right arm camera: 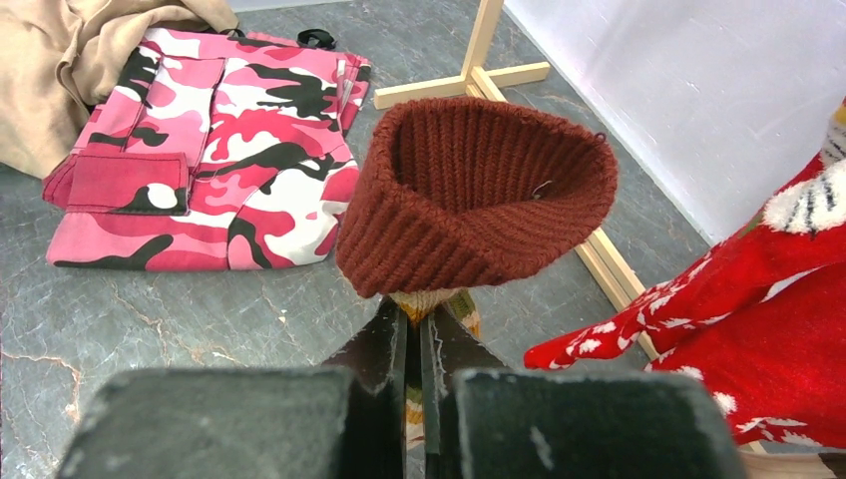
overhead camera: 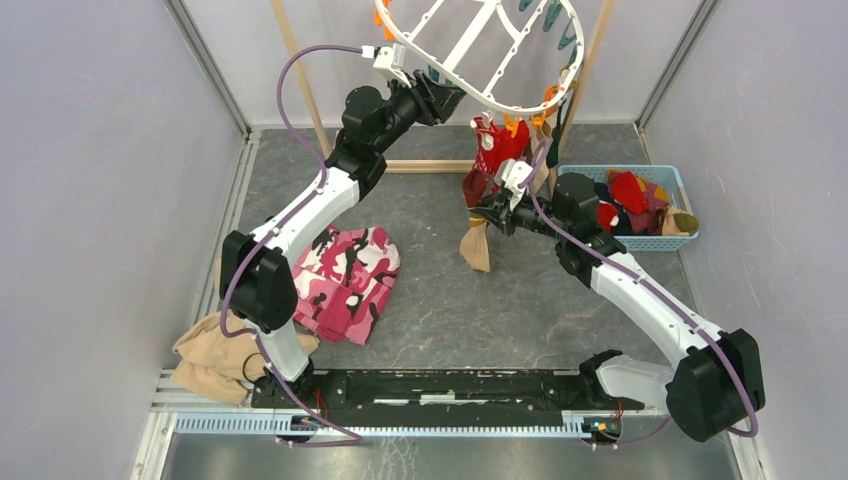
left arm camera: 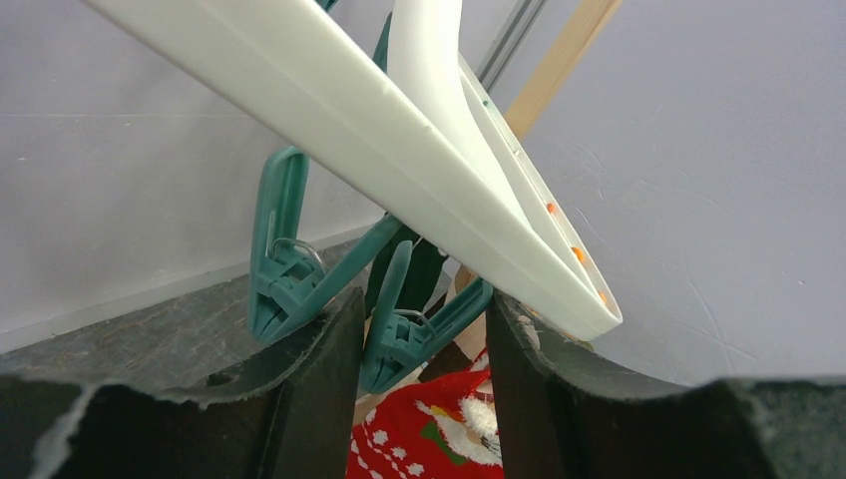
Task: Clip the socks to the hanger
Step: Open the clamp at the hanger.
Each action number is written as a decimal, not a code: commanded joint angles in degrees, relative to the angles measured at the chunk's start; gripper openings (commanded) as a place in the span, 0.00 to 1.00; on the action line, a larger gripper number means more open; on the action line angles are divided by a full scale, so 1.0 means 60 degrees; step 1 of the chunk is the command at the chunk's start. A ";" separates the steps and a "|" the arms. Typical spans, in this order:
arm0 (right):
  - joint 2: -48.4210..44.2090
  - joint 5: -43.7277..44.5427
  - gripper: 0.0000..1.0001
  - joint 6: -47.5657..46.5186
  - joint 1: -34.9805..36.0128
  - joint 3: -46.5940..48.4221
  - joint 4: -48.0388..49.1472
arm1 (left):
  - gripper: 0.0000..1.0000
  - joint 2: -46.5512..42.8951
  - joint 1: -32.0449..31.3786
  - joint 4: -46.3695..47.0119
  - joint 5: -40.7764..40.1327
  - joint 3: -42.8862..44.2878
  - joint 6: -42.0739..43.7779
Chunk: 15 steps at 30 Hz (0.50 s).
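Note:
The hanger (overhead camera: 478, 32) hangs at the top, its white rim (left arm camera: 399, 170) crossing the left wrist view. My left gripper (overhead camera: 450, 95) (left arm camera: 424, 299) is raised under that rim, open, with a teal clip (left arm camera: 414, 319) between its fingers; the clip's own jaws are closed. A second teal clip (left arm camera: 284, 259) hangs just to its left. A red patterned sock (overhead camera: 500, 145) (left arm camera: 419, 434) (right arm camera: 788, 299) hangs from the hanger. My right gripper (overhead camera: 487, 212) (right arm camera: 414, 319) is shut on a striped tan sock with a maroon cuff (overhead camera: 476, 245) (right arm camera: 479, 190), held above the floor beside the red sock.
A blue basket (overhead camera: 600, 172) with several socks sits at the right. A pink camouflage cloth (overhead camera: 345, 280) (right arm camera: 200, 170) and a tan cloth (overhead camera: 205, 355) (right arm camera: 60, 70) lie on the left. The wooden rack's base (overhead camera: 430, 165) (right arm camera: 479, 80) crosses the floor under the hanger.

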 commanded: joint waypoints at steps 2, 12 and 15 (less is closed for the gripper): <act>-0.0118 -0.0168 0.00 0.0013 -0.0043 0.0414 0.0177 | 0.51 -0.0369 -0.0057 0.0264 0.0122 0.0180 0.0572; -0.0148 -0.0174 0.00 -0.0046 -0.0042 0.0412 0.0119 | 0.13 -0.0372 -0.0066 0.0249 0.0349 0.0234 0.0611; -0.0148 -0.0167 0.00 -0.0102 -0.0048 0.0456 0.0055 | 0.02 -0.0442 -0.0110 0.0215 0.0319 0.0178 0.0684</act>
